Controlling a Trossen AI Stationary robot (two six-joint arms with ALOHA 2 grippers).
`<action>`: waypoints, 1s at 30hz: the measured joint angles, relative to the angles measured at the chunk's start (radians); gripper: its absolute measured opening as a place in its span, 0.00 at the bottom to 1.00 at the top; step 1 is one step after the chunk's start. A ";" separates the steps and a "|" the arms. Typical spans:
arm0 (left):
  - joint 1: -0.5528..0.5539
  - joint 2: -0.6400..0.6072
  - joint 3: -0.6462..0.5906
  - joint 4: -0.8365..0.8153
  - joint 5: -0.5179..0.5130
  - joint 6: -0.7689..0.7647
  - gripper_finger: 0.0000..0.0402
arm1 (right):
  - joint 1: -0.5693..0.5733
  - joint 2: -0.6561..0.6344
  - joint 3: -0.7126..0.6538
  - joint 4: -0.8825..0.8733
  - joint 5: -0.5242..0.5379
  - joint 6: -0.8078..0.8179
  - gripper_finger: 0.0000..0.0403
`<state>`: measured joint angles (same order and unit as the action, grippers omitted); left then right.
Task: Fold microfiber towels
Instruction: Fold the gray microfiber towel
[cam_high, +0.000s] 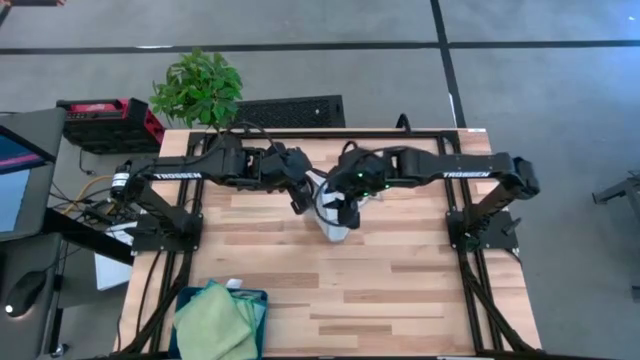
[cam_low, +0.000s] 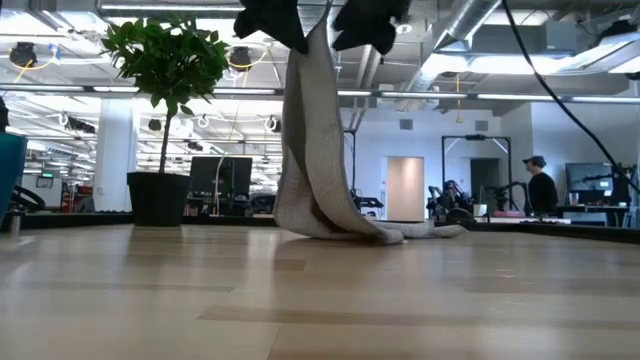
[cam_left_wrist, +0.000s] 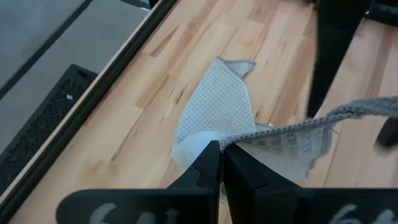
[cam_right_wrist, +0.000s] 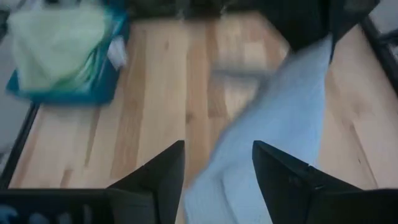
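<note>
From above, my left gripper (cam_high: 298, 203) pinches the grey towel (cam_high: 334, 222) at mid-table; my right gripper (cam_high: 348, 212) is just beside it. Low down, the towel hangs, its end on the table (cam_low: 300, 300). My right wrist shows fingers (cam_right_wrist: 163, 171) spread apart.

Both arms are stretched inward from opposite sides and meet near the middle. The left tool (cam_left_wrist: 221, 163) is closed, its fingers pressed together. The right tool (cam_right_wrist: 217, 171) is raised beside it, its fingers about half open.
</note>
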<state>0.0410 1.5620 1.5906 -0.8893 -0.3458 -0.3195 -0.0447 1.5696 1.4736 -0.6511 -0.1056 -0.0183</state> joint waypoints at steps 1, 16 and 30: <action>0.000 0.000 0.000 0.002 0.000 0.000 0.00 | 0.006 0.011 0.001 0.023 0.018 0.019 0.52; -0.003 0.000 0.000 0.021 0.035 0.000 0.00 | 0.012 0.122 0.003 0.072 0.085 0.126 0.46; -0.003 0.000 0.160 -0.050 0.038 -0.019 0.00 | 0.019 0.171 0.002 0.077 0.138 0.158 0.36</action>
<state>0.0380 1.5618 1.7502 -0.9390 -0.3078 -0.3386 -0.0257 1.7403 1.4759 -0.5742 0.0326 0.1399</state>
